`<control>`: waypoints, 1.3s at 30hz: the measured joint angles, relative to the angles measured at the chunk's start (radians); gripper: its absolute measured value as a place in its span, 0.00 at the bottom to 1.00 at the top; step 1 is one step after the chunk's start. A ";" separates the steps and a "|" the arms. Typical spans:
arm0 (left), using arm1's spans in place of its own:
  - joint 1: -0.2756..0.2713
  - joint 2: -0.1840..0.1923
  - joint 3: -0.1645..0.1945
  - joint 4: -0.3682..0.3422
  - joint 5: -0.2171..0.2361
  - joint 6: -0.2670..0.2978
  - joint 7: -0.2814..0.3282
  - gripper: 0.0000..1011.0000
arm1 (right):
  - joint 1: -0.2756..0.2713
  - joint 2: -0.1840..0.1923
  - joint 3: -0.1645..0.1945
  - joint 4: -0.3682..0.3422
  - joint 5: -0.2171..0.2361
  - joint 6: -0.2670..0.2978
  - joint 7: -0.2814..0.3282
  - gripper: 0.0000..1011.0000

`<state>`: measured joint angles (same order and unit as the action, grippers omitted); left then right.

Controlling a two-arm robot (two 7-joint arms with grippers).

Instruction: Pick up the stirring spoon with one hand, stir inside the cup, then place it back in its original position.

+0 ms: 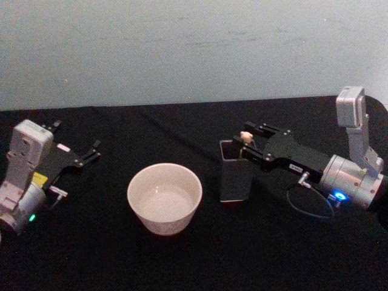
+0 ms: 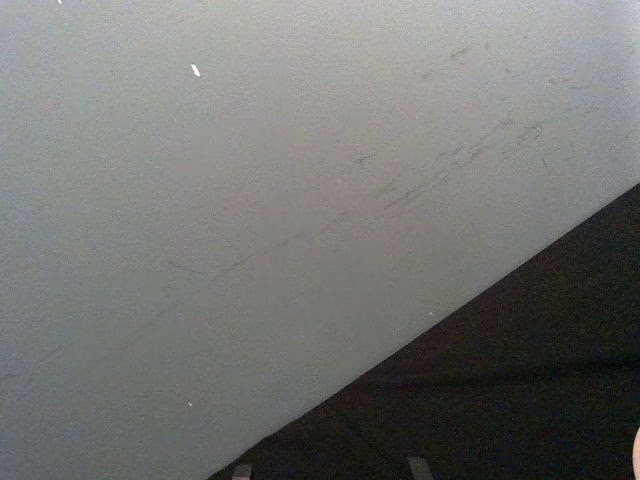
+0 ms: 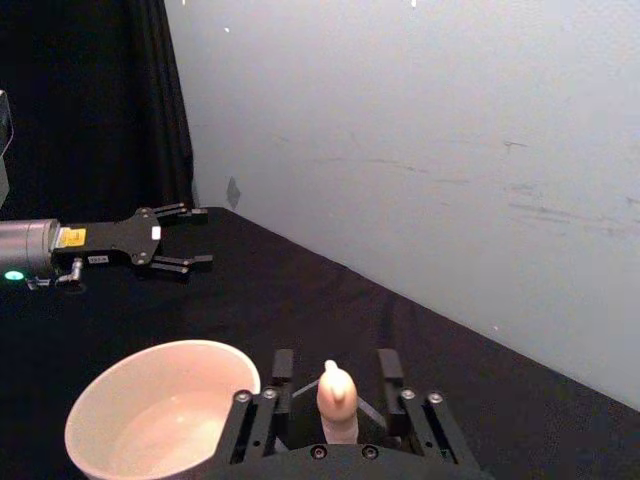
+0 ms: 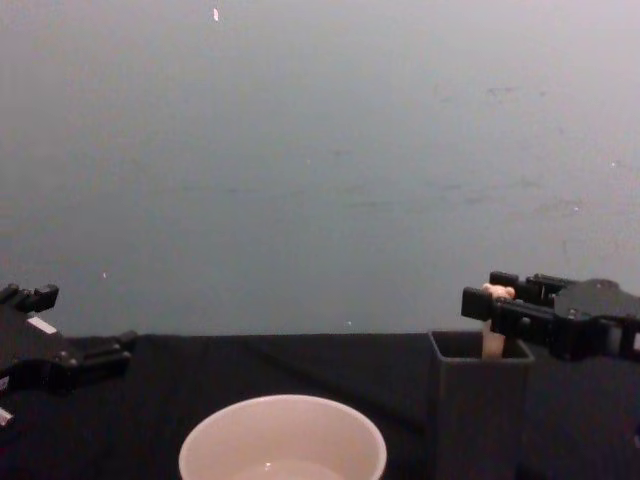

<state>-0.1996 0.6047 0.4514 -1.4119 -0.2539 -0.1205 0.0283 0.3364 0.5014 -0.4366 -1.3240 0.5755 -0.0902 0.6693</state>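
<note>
The stirring spoon (image 1: 245,134) stands upright in a dark grey square holder (image 1: 233,176), with its beige bear-head top (image 3: 337,395) poking out above the rim. My right gripper (image 1: 242,140) is open. Its fingers (image 3: 283,365) stand on either side of the spoon's top with a gap on each side. The spoon's bowl is hidden inside the holder. The cream-white cup (image 1: 163,225) sits to the left of the holder, seen also in the chest view (image 4: 282,404). My left gripper (image 1: 77,136) rests open at the far left, away from the cup.
The black cloth-covered table (image 1: 200,260) ends at a pale wall (image 1: 194,48) behind. A crease (image 1: 182,142) runs across the cloth behind the cup. There is bare cloth in front of the cup and the holder (image 4: 478,420).
</note>
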 joint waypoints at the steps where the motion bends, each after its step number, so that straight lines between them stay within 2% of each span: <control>1: 0.000 0.000 0.000 0.000 0.000 0.000 0.000 0.99 | 0.000 0.000 0.000 0.000 0.000 0.000 0.000 0.55; 2: 0.000 0.000 0.000 0.000 0.000 0.000 0.000 0.99 | 0.000 0.000 0.000 0.000 0.000 0.000 0.000 0.55; 4: 0.000 0.000 0.000 0.000 0.000 0.000 0.000 0.99 | 0.000 0.000 0.000 0.000 0.001 0.000 0.000 0.65; 6: 0.000 0.000 0.000 0.000 0.000 0.000 0.000 0.99 | 0.000 0.000 0.001 0.001 0.001 -0.001 0.000 0.68; 16: 0.000 0.000 0.000 0.000 0.000 0.000 0.000 0.99 | 0.000 0.000 0.001 0.001 0.001 -0.001 0.001 0.97; 21: 0.000 0.000 0.000 0.000 0.000 0.000 0.000 0.99 | 0.000 -0.002 0.004 -0.001 0.001 -0.007 0.000 0.99; 25: 0.000 0.000 0.000 0.000 0.000 0.000 0.000 0.99 | -0.006 -0.012 0.031 -0.027 0.009 -0.048 -0.016 0.99; 28: 0.000 0.000 0.000 0.000 0.000 0.000 0.000 0.99 | -0.018 -0.025 0.065 -0.053 0.026 -0.076 -0.046 0.99; 32: 0.000 0.000 0.000 0.000 0.000 0.000 0.000 0.99 | -0.037 -0.052 0.116 -0.078 0.028 -0.104 -0.132 0.99; 33: 0.000 0.000 0.000 0.000 0.000 0.000 0.000 0.99 | -0.044 -0.063 0.133 -0.080 0.010 -0.112 -0.181 0.99; 36: 0.000 0.000 0.000 0.000 0.000 0.000 0.000 0.99 | -0.052 -0.081 0.151 -0.076 -0.030 -0.114 -0.267 0.99; 37: 0.000 0.000 0.000 0.000 0.000 0.000 0.000 0.99 | -0.054 -0.090 0.160 -0.065 -0.056 -0.108 -0.317 0.99; 38: 0.000 0.000 0.000 0.000 0.000 0.000 0.000 0.99 | -0.055 -0.094 0.163 -0.059 -0.069 -0.103 -0.337 0.99; 39: 0.000 0.000 0.000 0.000 0.000 0.000 0.000 0.99 | -0.056 -0.101 0.164 -0.037 -0.108 -0.089 -0.382 0.99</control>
<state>-0.1995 0.6047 0.4513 -1.4120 -0.2539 -0.1205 0.0283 0.2805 0.4007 -0.2731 -1.3608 0.4672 -0.1788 0.2869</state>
